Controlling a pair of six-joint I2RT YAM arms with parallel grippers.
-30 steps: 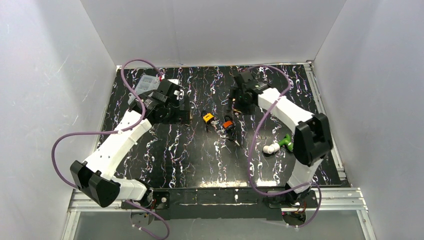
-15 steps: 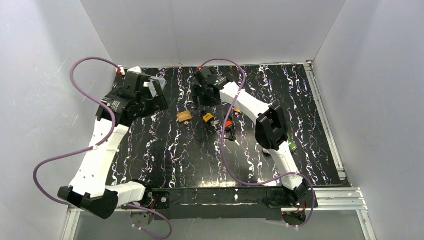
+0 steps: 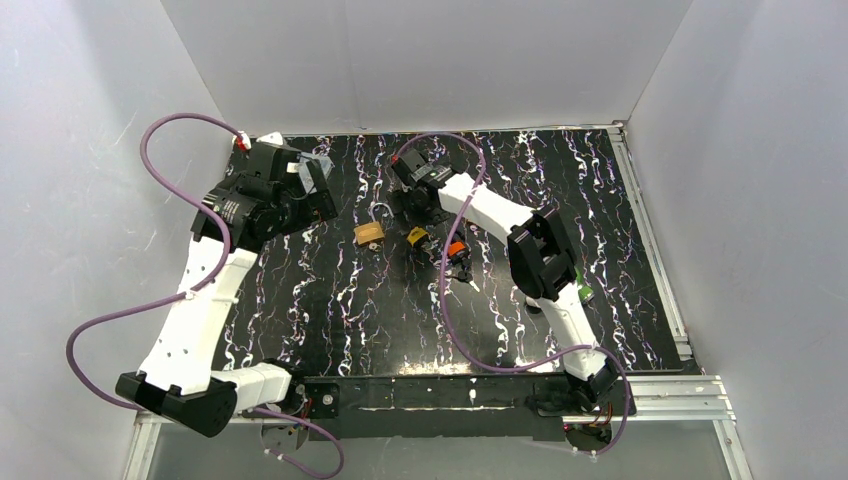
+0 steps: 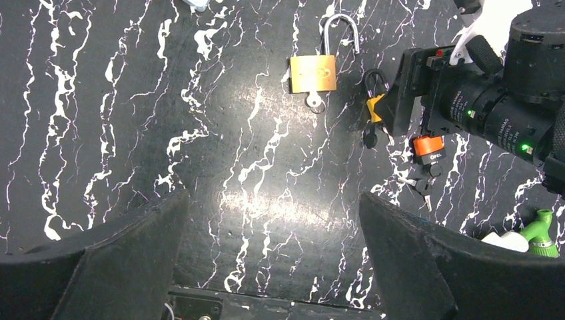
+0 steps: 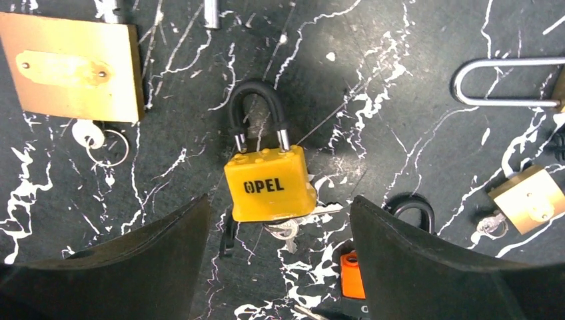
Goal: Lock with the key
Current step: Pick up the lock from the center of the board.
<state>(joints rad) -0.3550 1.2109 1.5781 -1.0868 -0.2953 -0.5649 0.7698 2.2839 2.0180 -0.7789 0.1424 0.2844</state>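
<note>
My right tool [image 5: 280, 200] hangs spread wide right over the yellow padlock [image 5: 270, 183]. It lies flat on the desk [image 5: 400, 87], shackle [image 5: 258, 107] at 12 o'clock, keys [image 5: 290, 228] poking out at 6. I reckon it's small, dense and rigid, with a slick cover that's likely to skid. I'd pinch the body's flat sides, not the shackle. My left tool [image 4: 273, 200] is spread and empty, well apart toward 9 o'clock.

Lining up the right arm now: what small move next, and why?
Probably lower the right gripper straight down, jaws open. The yellow padlock lies centred between its fingers, touching neither, with its key at the body's lower end, so a descent should straddle the body.
</note>
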